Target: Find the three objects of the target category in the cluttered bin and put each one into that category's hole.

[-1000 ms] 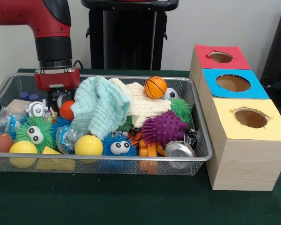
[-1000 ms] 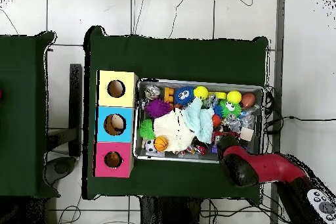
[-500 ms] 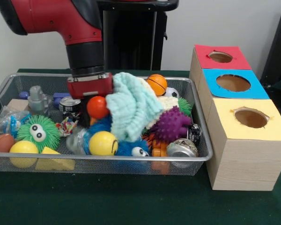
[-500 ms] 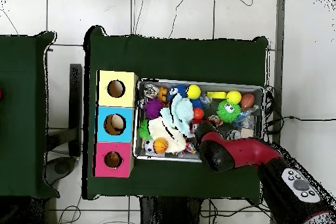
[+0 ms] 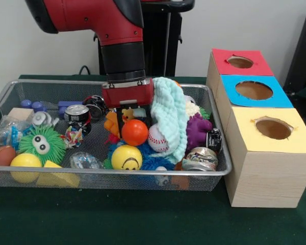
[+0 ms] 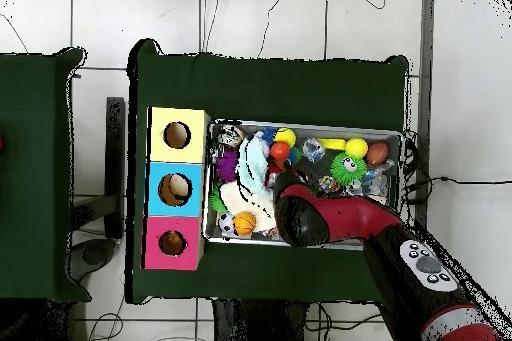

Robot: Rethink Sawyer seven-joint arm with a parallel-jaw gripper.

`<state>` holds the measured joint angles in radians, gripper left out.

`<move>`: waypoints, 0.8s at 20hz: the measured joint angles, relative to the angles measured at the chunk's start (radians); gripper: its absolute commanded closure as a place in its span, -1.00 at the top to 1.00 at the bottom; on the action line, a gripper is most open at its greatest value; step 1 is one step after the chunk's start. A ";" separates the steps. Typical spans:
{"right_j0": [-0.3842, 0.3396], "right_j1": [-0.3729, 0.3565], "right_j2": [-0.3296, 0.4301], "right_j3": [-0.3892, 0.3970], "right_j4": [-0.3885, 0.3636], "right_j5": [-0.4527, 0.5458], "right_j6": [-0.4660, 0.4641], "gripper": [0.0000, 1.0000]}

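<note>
- Gripper [image 5: 128, 113], front view: it hangs low in the wire bin [image 5: 20, 176], under the red and black arm [image 5: 120, 35]; its fingers are buried among the toys, so I cannot tell whether they are apart or together.
- Just below it sits an orange ball [image 5: 134, 132], with a baseball [image 5: 158, 138] touching that ball's right side.
- A mint green cloth [image 5: 169, 116] drapes against the gripper's right side and falls over the baseball's edge.
- A yellow smiley ball [image 5: 126, 157] lies at the bin's near wall, in front of the orange ball.
- A purple spiky ball [image 5: 197, 131] shows to the right of the cloth.
- A green fuzzy ball with eyes [image 5: 41, 145] and a small tin can [image 5: 78, 114] lie in the bin's left half.
- Beside the bin stands a row of three boxes with holes: red box [image 5: 239, 62], blue box [image 5: 254, 90], yellow box [image 5: 273, 128].
- Overhead view: the arm [image 6: 340, 219] covers the bin's middle and hides the gripper.
- A mini basketball [image 6: 245, 222] lies in the bin [image 6: 300, 124] near the boxes' side, possibly on a cream cloth [image 6: 238, 200].
- The yellow box [image 6: 177, 135], blue box [image 6: 174, 189] and red box [image 6: 172, 243] line the bin's left side.
</note>
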<state>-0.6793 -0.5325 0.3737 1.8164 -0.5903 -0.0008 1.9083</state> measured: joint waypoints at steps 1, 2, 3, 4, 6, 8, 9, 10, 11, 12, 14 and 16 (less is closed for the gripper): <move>0.007 0.000 -0.001 0.000 0.018 0.000 0.000 1.00; 0.009 0.000 -0.002 0.000 0.026 0.000 0.000 1.00; 0.012 0.000 -0.002 0.000 0.035 0.000 0.000 1.00; 0.014 0.000 -0.003 0.000 0.044 0.000 0.000 1.00; 0.024 0.000 -0.010 0.000 0.073 0.000 0.000 1.00; 0.036 0.000 -0.021 0.000 0.091 -0.001 0.000 1.00; 0.041 -0.001 -0.026 0.000 0.097 -0.001 0.000 1.00; 0.045 -0.001 -0.030 0.000 0.102 -0.001 0.000 1.00; 0.060 -0.003 -0.041 0.000 0.119 -0.001 0.000 1.00; 0.064 -0.004 -0.044 0.000 0.124 -0.001 0.000 1.00; 0.076 -0.006 -0.052 0.000 0.136 -0.001 0.000 1.00; 0.097 -0.009 -0.068 0.000 0.157 -0.001 0.000 1.00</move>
<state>-0.5820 -0.5411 0.3056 1.8163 -0.4334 -0.0017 1.9083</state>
